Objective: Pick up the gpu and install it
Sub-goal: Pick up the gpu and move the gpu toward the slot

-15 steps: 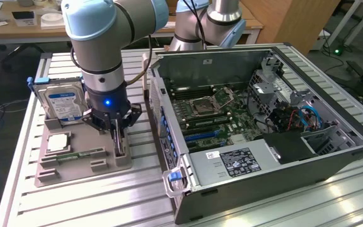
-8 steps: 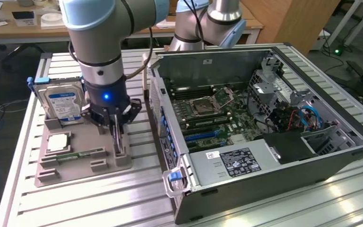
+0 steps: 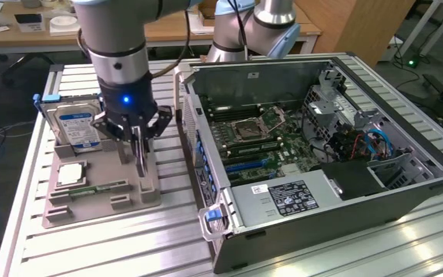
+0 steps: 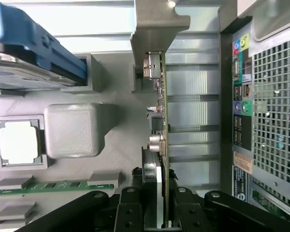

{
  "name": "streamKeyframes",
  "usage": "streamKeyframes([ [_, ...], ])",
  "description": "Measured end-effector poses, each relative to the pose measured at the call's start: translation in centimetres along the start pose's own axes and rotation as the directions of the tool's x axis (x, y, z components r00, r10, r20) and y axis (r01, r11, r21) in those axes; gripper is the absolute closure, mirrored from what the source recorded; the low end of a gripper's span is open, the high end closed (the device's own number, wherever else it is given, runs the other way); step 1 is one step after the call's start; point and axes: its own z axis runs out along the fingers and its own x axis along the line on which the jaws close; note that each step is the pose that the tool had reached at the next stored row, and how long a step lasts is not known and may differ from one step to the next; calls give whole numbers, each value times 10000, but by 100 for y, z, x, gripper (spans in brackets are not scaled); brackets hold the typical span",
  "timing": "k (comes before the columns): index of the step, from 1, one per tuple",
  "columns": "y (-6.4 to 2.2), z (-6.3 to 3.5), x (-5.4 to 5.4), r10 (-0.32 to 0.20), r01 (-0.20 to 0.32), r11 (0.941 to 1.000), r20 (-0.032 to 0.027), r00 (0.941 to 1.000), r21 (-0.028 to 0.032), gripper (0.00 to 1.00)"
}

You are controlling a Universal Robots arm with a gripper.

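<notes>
The gpu [image 3: 140,154] is a thin dark card standing on edge, upright over the grey parts fixture [image 3: 106,164]. My gripper [image 3: 138,137] is shut on its upper edge, one finger on each face. In the wrist view the gpu [image 4: 162,111] appears edge-on with small components and a silvery bracket, running out from between my gripper [image 4: 159,215] and its black fingers [image 4: 129,209]. I cannot tell whether the card's lower edge is still in its fixture slot. The open computer case [image 3: 406,173] lies to the exterior view's right, its motherboard [image 3: 260,144] exposed.
On the fixture stand a blue-labelled hard drive [image 3: 79,127], a green RAM stick [image 3: 98,188] and a square chip [image 3: 71,173]. The case's rear port panel [image 4: 241,96] is close beside the card. A second robot arm base [image 3: 256,29] stands behind the case.
</notes>
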Motion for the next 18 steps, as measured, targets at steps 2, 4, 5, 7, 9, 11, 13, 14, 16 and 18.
streamKeyframes([
  [2, 0, -94, -3, 0, 0, 10000, -1, 10000, 0, 72],
  [4, 1, -184, -5, 0, 0, 10000, 0, 10000, 0, 72],
  [5, 1, -229, -7, 0, 0, 10000, 0, 10000, 0, 72],
  [7, 1, -319, -10, -1, 1, 10000, -1, 10000, 0, 72],
  [9, 1, -409, -12, 0, 0, 10000, 0, 10000, 0, 72],
  [11, 2, -501, -15, 0, 0, 10000, 0, 10000, 0, 72],
  [13, 2, -591, -17, 0, 0, 10000, 0, 10000, -1, 72],
  [14, 2, -636, -19, 0, 0, 10000, 0, 10000, 0, 72],
  [16, 2, -730, -22, 0, 0, 10000, 0, 10000, 0, 72],
  [18, 3, -820, -24, 0, 0, 10000, 0, 10000, 0, 72],
])
